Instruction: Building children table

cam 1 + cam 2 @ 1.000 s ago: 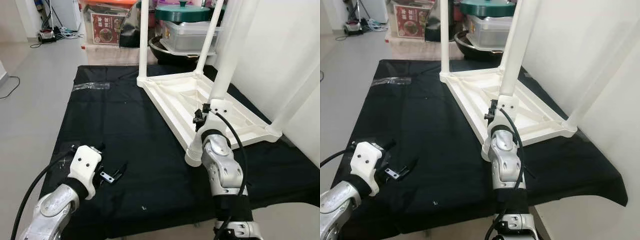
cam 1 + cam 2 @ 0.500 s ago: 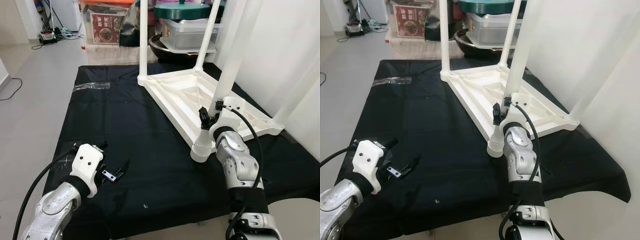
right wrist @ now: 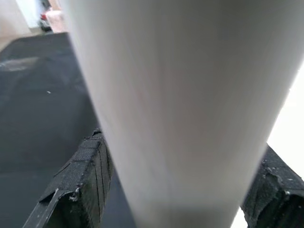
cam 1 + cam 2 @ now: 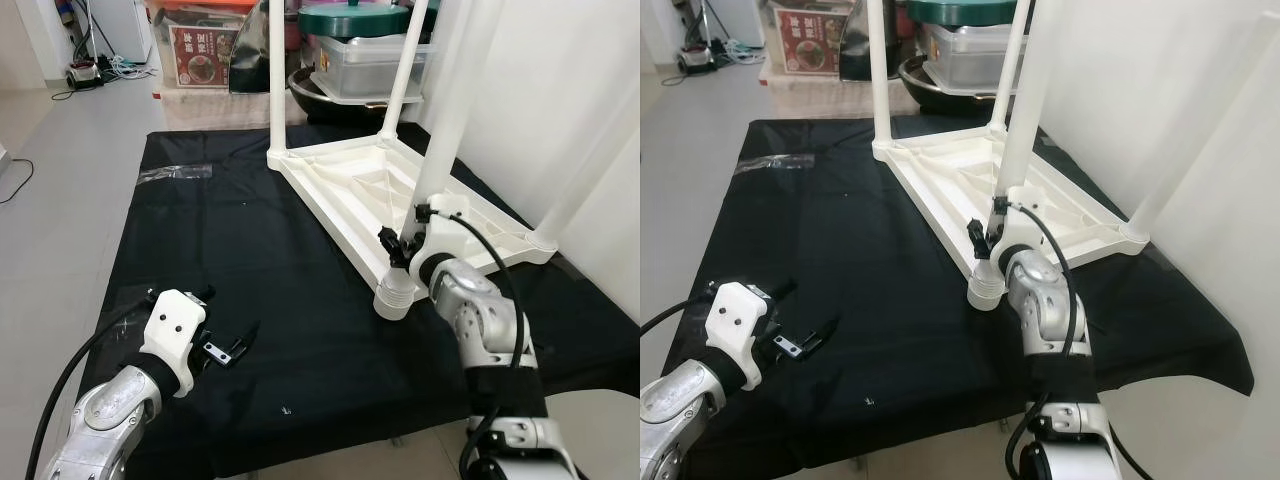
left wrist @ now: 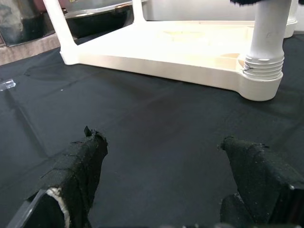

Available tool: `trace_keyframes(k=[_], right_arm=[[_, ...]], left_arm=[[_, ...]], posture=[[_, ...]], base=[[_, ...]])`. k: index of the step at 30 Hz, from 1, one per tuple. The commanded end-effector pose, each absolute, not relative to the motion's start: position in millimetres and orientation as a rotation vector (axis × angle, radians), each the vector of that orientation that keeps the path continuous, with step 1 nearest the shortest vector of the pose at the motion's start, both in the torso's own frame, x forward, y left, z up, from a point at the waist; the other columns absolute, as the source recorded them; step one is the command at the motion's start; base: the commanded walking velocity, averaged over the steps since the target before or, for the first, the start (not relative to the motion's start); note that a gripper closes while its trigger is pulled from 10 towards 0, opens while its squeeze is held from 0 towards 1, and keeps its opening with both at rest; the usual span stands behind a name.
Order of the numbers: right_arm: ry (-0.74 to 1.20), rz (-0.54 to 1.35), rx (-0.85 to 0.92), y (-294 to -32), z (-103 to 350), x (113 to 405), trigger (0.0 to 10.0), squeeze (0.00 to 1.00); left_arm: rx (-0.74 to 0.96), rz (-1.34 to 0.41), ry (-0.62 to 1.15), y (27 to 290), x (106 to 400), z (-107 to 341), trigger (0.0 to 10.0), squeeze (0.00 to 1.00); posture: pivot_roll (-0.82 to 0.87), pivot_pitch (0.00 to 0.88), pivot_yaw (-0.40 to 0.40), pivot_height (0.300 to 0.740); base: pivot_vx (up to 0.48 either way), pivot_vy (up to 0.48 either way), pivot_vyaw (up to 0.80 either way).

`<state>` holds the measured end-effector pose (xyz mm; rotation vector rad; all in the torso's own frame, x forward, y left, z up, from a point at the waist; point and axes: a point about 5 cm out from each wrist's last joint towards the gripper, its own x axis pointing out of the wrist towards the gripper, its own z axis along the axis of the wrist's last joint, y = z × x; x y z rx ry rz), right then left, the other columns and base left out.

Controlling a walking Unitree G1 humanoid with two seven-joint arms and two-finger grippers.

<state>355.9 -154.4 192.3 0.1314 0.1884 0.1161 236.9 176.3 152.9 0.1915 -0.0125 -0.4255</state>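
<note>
Up close, the right gripper (image 3: pixel 180 190) clasps the table leg (image 3: pixel 180 95); left gripper (image 5: pixel 166 185) hovers spread.

White table (image 4: pixel 400 195), black cloth (image 4: pixel 230 260)

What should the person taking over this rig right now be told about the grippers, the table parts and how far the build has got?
Right gripper: around the near white leg, low on it, just above its threaded socket at the tabletop's near corner; fingers flank the leg, firm clamp not confirmed.
Left gripper: open, hovering low over the black cloth, holding nothing.
Tabletop: white, lying upside down on the cloth.
Done: four legs stand up from the corners.
Left: the near leg's threads still show at the socket, so it probably needs more turning; then check the other legs and flip the table upright.
</note>
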Motion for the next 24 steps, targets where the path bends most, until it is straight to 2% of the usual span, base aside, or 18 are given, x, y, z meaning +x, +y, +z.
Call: trace_keyframes(k=[1,3,8,9,19,24], right_arm=[[0.201,0.161,0.187,-154,194,359,10.0,0.0],[0.159,0.209,0.234,-155,201,361,10.0,0.0],[0.054,0.287,0.167,-163,212,362,10.0,0.0],[0.026,0.358,0.124,-172,219,366,10.0,0.0],[-0.02,0.565,-0.001,-197,236,378,10.0,0.0],[0.0,0.67,-0.019,-221,241,382,10.0,0.0]], left_arm=[[0.187,-0.44,-0.009,175,236,150,10.0,0.0],[0.187,-0.442,-0.009,174,236,150,10.0,0.0],[0.185,-0.442,-0.01,173,237,150,10.0,0.0],[0.184,-0.443,-0.009,173,237,149,10.0,0.0],[0.179,-0.446,-0.009,172,236,147,10.0,0.0],[0.18,-0.443,-0.006,173,235,147,10.0,0.0]], posture=[[0.07,0.0,-0.082,0.74],[0.07,0.0,-0.082,0.74],[0.07,0.0,-0.086,0.74],[0.07,0.0,-0.087,0.74],[0.07,0.0,-0.096,0.74],[0.08,0.0,-0.102,0.74]], base=[[0.0,0.0,0.0],[0.0,0.0,0.0],[0.0,0.0,0.0],[0.0,0.0,0.0],[0.0,0.0,0.0],[0.0,0.0,0.0]])
